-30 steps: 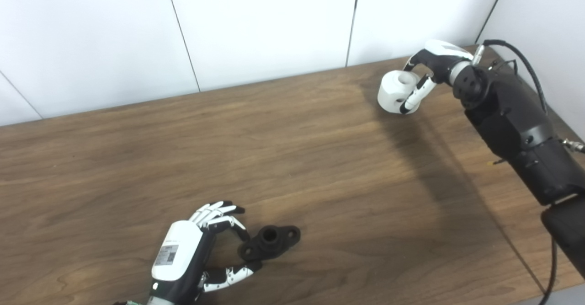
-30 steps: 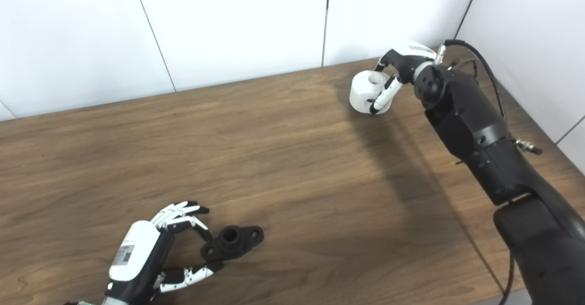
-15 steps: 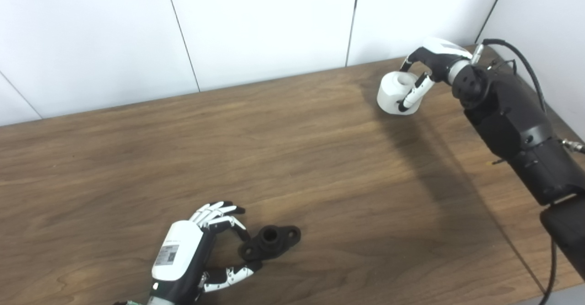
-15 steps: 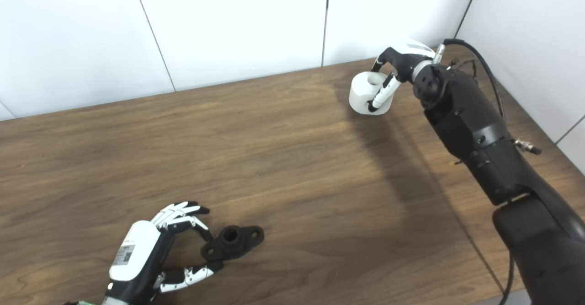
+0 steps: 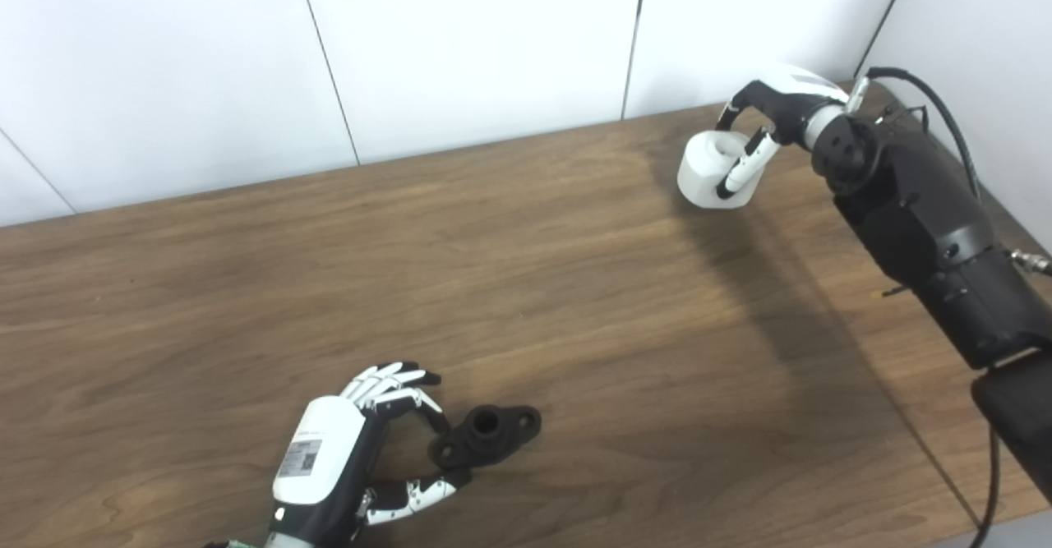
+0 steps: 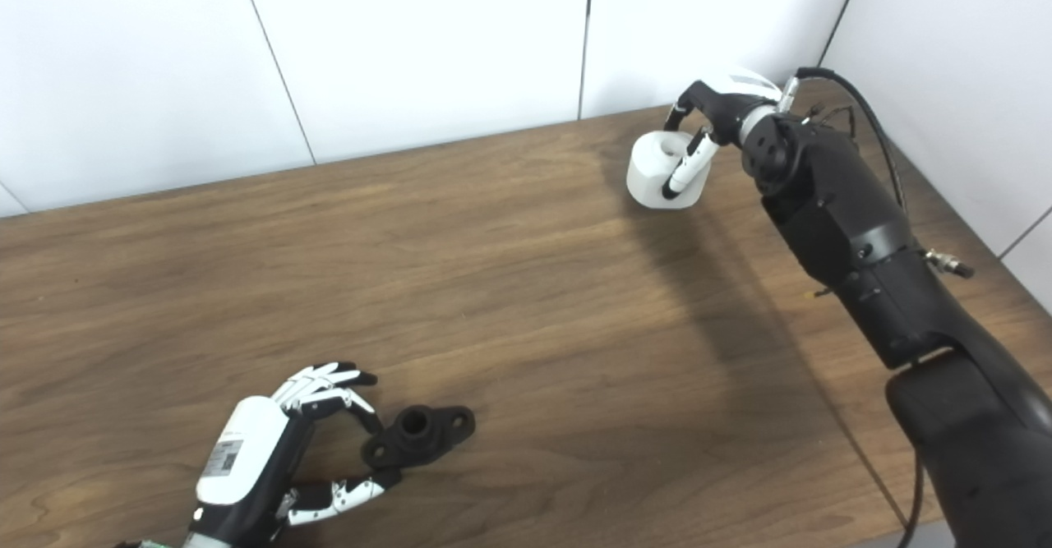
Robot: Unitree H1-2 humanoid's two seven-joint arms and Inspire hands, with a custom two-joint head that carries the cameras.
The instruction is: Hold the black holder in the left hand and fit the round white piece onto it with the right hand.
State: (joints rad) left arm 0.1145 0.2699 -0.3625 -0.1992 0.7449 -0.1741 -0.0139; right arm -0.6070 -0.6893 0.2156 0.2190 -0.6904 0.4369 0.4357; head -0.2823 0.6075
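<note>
You are looking at a robot test bench in a lab-like room, not a home or shop. The long dark brown wood-grain table [image 5: 526, 285] runs right up against plain white wall panels [image 5: 468, 47] split by thin dark seams, and those panels turn a corner beyond the table's far right corner. No decoration, shelving or household goods show anywhere. What marks it as a lab is the hardware: a bulky black robot arm [image 5: 929, 219] reaches in over the table's right edge, with a loose black cable [image 5: 945, 117] looping off it near the far right corner and a small metal connector [image 6: 945, 264] sticking out from its side.
</note>
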